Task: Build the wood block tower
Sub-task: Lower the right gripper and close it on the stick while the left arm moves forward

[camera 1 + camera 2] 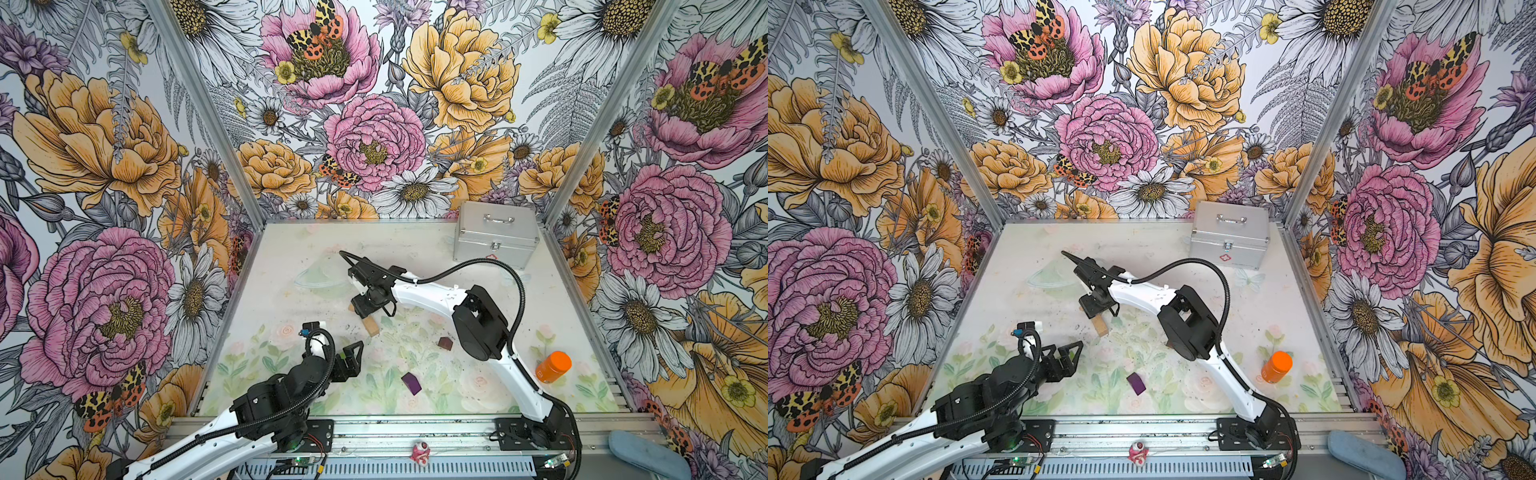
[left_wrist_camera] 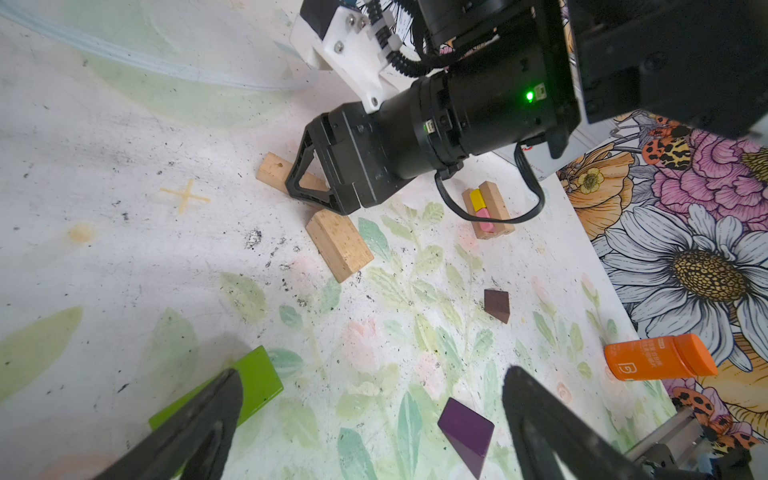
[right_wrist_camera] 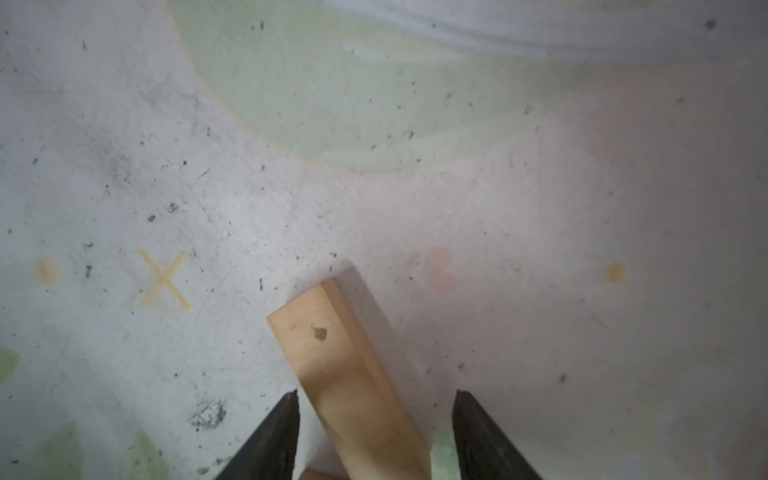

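Left jaws wide open, empty; right jaws apart astride tan block (image 3: 345,374); case (image 1: 496,237) closed

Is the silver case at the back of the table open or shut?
Shut. In both top views the silver case has its lid down flat on the body, no gap showing.

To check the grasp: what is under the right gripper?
A tan block lies between the open jaws of the right gripper; the gripper body covers its other end.
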You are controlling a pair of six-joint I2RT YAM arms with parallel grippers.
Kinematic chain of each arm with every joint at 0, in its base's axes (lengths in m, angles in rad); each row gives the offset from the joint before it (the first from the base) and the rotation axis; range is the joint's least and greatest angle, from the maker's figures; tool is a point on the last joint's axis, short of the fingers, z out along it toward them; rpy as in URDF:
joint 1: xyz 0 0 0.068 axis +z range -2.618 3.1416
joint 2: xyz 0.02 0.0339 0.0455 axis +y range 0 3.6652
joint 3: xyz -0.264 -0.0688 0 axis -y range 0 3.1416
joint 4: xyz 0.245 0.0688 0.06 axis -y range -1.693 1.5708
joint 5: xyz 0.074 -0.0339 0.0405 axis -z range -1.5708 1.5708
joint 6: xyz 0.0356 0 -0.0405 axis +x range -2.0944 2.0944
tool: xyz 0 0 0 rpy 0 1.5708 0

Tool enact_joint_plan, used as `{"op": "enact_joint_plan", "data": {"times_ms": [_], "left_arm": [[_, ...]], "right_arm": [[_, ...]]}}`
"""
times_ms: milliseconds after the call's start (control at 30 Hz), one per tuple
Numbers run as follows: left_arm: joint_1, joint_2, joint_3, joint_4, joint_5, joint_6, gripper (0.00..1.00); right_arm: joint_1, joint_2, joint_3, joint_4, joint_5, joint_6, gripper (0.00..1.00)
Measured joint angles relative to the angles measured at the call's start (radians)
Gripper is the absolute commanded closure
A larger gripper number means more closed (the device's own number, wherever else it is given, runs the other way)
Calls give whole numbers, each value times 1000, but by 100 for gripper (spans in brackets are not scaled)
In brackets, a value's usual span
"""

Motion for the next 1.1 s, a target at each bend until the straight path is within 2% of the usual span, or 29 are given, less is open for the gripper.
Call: {"op": "enact_joint_plan", "data": {"times_ms": [800,1100], "left_arm": [[4,0,3,-8,0,1,1],[39,9,78,-53,0,32,1]], "right_arm": [[6,38,49,-3,1,11,39],[6,43,57,-3,7,23,39]]}}
